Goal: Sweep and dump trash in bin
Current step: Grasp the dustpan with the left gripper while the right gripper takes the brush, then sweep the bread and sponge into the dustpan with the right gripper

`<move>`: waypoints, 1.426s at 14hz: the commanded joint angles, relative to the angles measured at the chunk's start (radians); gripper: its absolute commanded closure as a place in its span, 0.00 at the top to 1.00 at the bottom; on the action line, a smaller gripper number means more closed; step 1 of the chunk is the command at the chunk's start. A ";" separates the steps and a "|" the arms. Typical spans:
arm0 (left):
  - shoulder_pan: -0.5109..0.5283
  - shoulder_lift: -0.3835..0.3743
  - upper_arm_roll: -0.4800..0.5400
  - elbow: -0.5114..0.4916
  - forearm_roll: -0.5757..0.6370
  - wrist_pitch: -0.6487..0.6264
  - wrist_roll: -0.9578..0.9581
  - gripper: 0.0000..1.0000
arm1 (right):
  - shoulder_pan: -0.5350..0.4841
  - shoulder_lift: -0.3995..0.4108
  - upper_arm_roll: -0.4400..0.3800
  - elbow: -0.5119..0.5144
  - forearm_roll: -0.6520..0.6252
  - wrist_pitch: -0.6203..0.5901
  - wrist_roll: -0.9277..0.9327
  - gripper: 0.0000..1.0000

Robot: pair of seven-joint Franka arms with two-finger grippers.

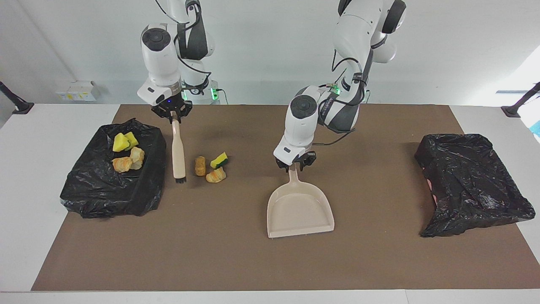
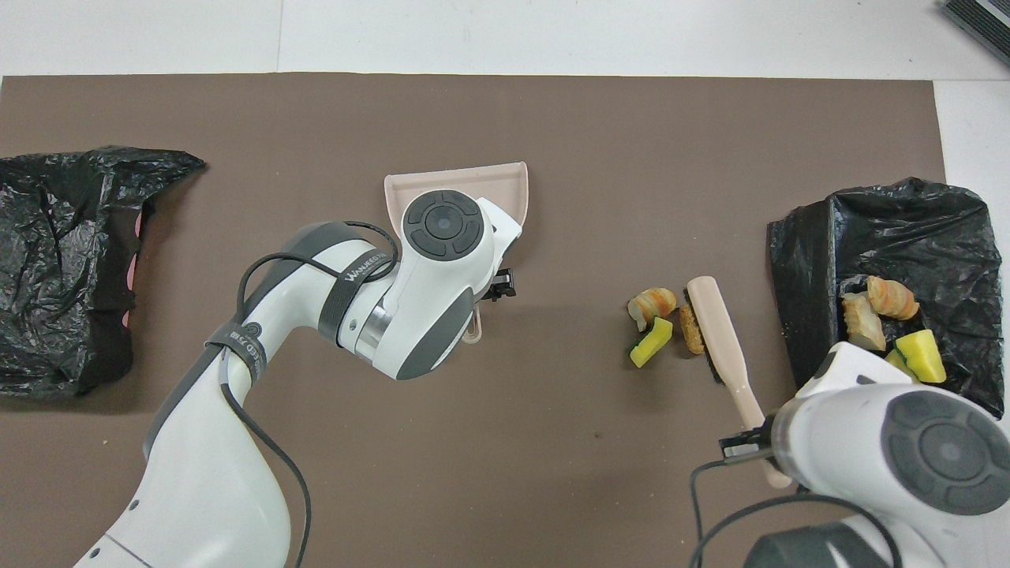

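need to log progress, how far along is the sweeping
Done: four pieces lie in the bin at the right arm's end. In hand: right gripper holds the brush beside three loose pieces; left gripper is at the dustpan handle. Left: sweeping and dumping those three.

On the left arm [image 2: 260, 347], white lettering is seen on two dark bands; only "WANJEED" on one band can be made out.

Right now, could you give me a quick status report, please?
Right gripper shut on brush, beside three loose trash pieces. Left gripper at dustpan handle. Nothing between pieces and dustpan.
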 commanded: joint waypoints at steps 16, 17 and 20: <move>0.149 -0.121 0.026 -0.079 0.005 -0.100 1.107 0.00 | 0.232 0.102 0.017 -0.007 0.104 0.094 0.437 0.00; 0.155 -0.121 0.028 -0.081 0.005 -0.098 1.196 0.00 | 0.222 0.082 0.014 0.007 0.101 0.084 0.424 0.00; 0.178 -0.132 0.026 -0.104 0.024 -0.089 1.324 0.00 | 0.151 0.038 0.013 0.006 0.043 0.028 0.292 0.00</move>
